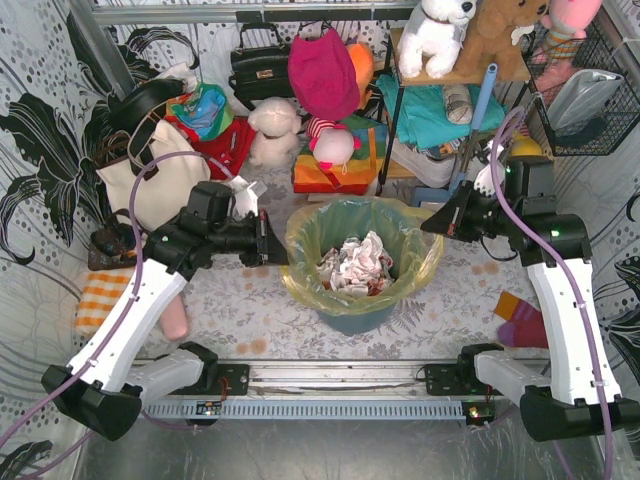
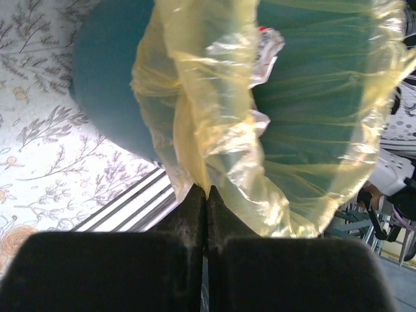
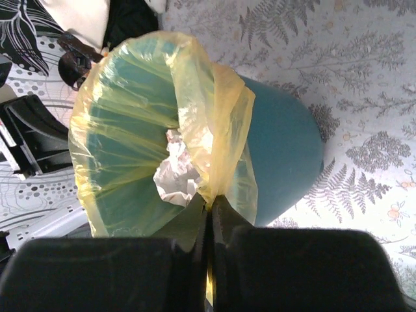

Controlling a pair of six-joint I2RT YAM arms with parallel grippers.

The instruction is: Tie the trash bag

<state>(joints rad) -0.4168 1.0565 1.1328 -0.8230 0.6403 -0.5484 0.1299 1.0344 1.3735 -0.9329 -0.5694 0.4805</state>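
The left gripper [image 2: 207, 192] and right gripper [image 3: 209, 205] jaws pinch the thin translucent yellow-green plastic trash bag [image 1: 303, 246] rim; seemingly shallow bites could slip or tear it.

Left arm [image 1: 150, 300] stretched forward and inward, forearm level. Right arm [image 1: 565, 290] mirrors it from the other side. Left gripper [image 2: 207, 194] jaws pressed together, pinching trash bag [image 2: 214, 130] film. Right gripper [image 3: 209, 203] same, clamped on rim.

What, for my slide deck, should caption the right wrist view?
Right gripper pinches the rim of the trash bag lining the teal bin.
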